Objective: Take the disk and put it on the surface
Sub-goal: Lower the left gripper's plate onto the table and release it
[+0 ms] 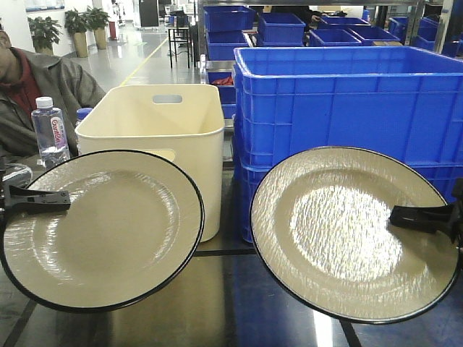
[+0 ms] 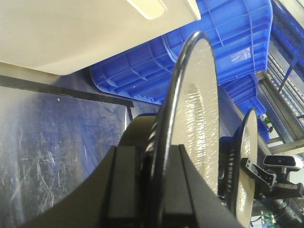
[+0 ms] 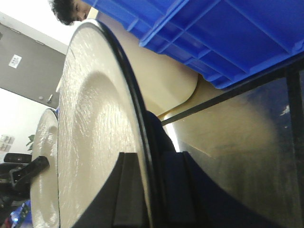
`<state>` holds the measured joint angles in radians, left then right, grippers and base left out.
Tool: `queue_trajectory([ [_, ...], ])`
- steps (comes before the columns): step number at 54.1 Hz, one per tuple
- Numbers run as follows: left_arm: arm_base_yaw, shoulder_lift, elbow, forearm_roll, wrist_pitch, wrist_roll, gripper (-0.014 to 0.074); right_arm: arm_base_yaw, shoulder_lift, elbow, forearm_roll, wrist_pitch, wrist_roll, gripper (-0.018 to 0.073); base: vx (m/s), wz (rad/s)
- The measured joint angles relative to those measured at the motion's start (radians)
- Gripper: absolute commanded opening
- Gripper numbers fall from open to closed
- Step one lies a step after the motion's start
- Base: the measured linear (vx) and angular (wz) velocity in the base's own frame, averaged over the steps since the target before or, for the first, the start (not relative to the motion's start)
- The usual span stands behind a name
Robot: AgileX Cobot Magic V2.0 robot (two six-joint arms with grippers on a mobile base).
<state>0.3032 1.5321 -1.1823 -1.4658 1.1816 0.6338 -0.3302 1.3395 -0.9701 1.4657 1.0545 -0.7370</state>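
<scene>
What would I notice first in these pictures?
Two big cream plates with black rims face the camera, each gripped at its edge: the left plate by the left tool, the right plate by the right tool. Behind them stand a cream tub and blue crates.

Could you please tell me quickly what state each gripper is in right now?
Left gripper: shut on the rim of the left plate.
Right gripper: shut on the rim of the right plate.
</scene>
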Motion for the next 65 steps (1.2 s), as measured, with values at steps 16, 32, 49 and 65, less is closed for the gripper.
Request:
queue_trajectory([
  [16, 0.000, 0.000, 0.000, -0.001, -0.079, 0.000, -0.0004, 0.000, 0.000, 0.000, 0.073, 0.001, 0.001, -0.0008, 0.00, 0.00],
  [32, 0.000, 0.000, 0.000, -0.015, -0.095, 0.000, -0.0004, 0.000, 0.000, 0.000, 0.074, 0.015, -0.028, -0.0008, 0.00, 0.00],
  [49, -0.026, 0.000, 0.000, 0.037, -0.066, -0.005, -0.0001, 0.000, 0.000, 0.000, 0.074, 0.037, -0.033, -0.0008, 0.00, 0.00],
  [65, -0.354, 0.019, 0.003, 0.241, -0.209, -0.080, -0.0001, 0.000, 0.000, 0.000, 0.080, 0.043, -0.033, -0.0008, 0.00, 0.00],
])
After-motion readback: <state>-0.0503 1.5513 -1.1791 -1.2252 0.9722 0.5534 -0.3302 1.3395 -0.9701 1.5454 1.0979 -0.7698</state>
